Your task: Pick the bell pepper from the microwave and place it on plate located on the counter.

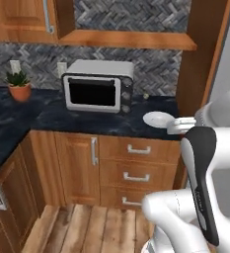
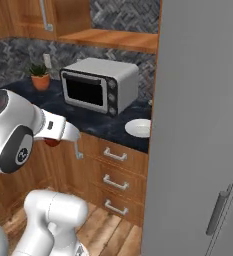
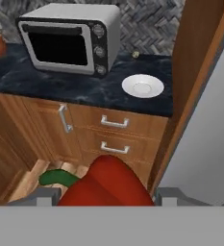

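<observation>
Holding the glossy red bell pepper (image 3: 104,185) between its two small dark fingertips, the two-finger gripper (image 3: 104,197) is closed on the fruit well short of the dark blue-black marbled stone counter (image 3: 60,81), out over the brown wooden cabinet fronts. The hand view gives the clearest look at the pepper: a smooth, shiny red body low in the frame with a curved green stem pointing to the left, its lower part hidden behind the grey gripper body. In the right base view the pepper (image 2: 52,142) is only a small red sliver under the white wrist, and the fingers themselves cannot be made out there. In the left base view the arm's white links cover the hand, so neither the grip nor the pepper can be read from that side.

The small round white plate (image 3: 143,86) with a raised rim lies bare on the counter, to the right of the small silver countertop oven with three knobs (image 3: 70,38); the left base view shows the plate (image 1: 157,118) partly hidden behind the arm, and the right base view cuts the plate (image 2: 139,128) off behind a tall grey panel (image 2: 203,125). A small potted green plant in a terracotta pot (image 1: 19,85) stands at the counter's far left.
</observation>
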Robot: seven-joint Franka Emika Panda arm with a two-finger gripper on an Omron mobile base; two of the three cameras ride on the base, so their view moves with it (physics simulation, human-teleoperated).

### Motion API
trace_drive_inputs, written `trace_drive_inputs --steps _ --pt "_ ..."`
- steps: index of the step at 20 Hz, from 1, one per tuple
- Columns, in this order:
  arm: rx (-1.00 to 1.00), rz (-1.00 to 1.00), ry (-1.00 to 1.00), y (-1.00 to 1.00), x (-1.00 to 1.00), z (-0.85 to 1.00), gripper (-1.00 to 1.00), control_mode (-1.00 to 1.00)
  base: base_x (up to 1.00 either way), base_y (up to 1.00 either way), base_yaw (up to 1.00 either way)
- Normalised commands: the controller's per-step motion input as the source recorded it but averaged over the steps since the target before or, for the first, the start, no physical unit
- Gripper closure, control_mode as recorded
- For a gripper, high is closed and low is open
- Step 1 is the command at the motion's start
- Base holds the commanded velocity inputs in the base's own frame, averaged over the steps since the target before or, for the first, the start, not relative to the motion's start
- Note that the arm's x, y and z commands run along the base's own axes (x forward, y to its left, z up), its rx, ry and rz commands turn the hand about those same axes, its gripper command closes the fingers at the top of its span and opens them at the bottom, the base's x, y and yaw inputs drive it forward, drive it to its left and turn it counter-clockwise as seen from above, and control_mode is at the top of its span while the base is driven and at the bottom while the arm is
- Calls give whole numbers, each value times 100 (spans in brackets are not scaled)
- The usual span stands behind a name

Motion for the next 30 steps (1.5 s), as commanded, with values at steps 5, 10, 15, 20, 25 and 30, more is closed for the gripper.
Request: trace_drive_inputs --steps 5,10,15,20,25,30 --pt "0 0 0 0 0 0 100 100 81 9 -48" --pt "0 0 0 0 0 0 100 100 54 27 -37" --pt "0 0 0 0 0 0 100 100 48 66 -14" --pt "0 0 0 0 0 0 100 100 68 33 -3" --pt "0 0 0 0 0 0 100 100 64 0 -12" --pt "0 0 0 0 0 0 100 100 15 0 -12"
